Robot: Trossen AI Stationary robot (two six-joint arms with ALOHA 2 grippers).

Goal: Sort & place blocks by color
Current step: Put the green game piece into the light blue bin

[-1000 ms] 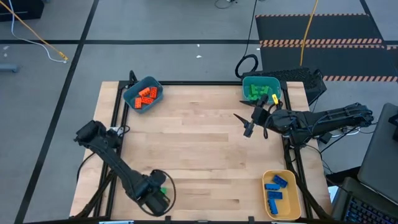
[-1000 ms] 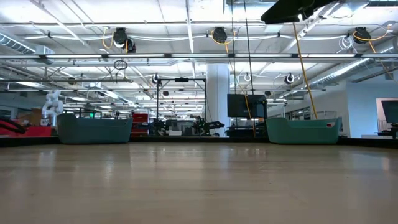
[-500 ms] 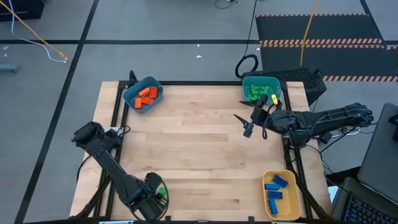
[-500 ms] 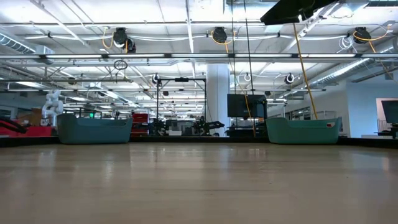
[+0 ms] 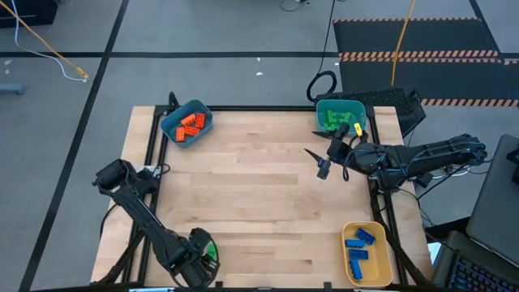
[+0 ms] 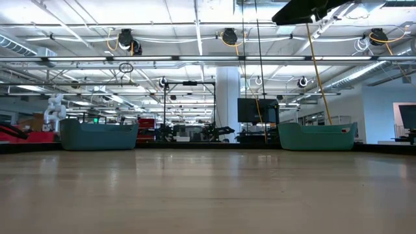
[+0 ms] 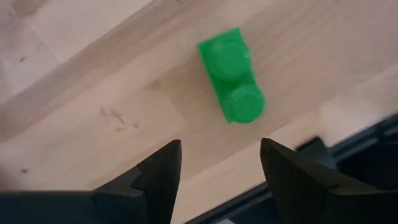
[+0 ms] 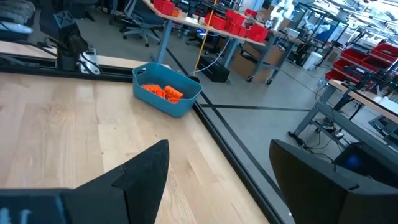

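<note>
At the lower left of the high view, the left hand [image 5: 197, 258] hangs with fingers apart over a lone green block [image 7: 231, 75] lying on the surface [image 5: 251, 195] beside its edge. Upper left, orange blocks [image 5: 190, 126] fill a teal bin [image 5: 186, 123]. Mid-right, the right hand [image 5: 318, 161] hovers spread and empty. Lower right, blue blocks [image 5: 358, 244] lie in a yellow bin [image 5: 366, 252].

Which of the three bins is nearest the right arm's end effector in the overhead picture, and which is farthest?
From the right end effector:
1. Teal bin of green blocks, back right corner, nearest.
2. Yellow bin of blue blocks, front right corner.
3. Teal bin of orange blocks, back left corner, farthest.
</note>
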